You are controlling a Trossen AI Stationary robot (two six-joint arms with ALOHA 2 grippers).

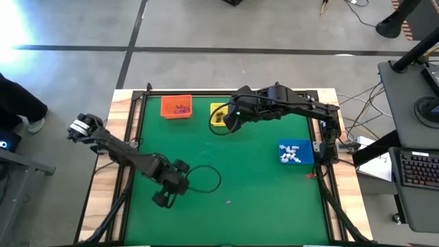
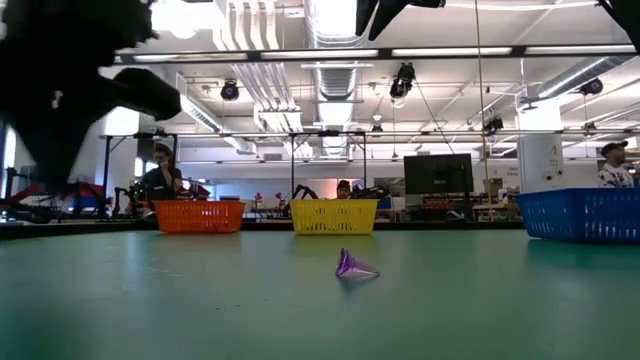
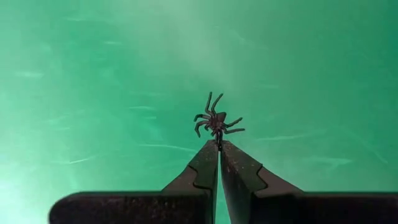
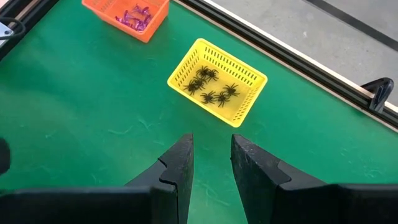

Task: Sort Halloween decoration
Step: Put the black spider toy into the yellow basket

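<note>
At the table's left, the left gripper (image 3: 219,144) is held above the green mat (image 1: 260,171), its fingers pinched shut on a black spider (image 3: 216,121) that sticks out just past the tips. Near the mat's front, a purple trinket (image 2: 354,265) is seen lying alone, well apart from both grippers. Along the far edge, purple trinkets (image 4: 134,17) are kept in the orange basket (image 1: 176,108), and black spiders (image 4: 211,86) in the yellow basket (image 4: 217,80). Just before that basket the right gripper (image 4: 211,157) is poised, fingers parted and empty. At the right, white trinkets (image 1: 291,152) are held in the blue basket (image 1: 295,153). No writing can be read.
</note>
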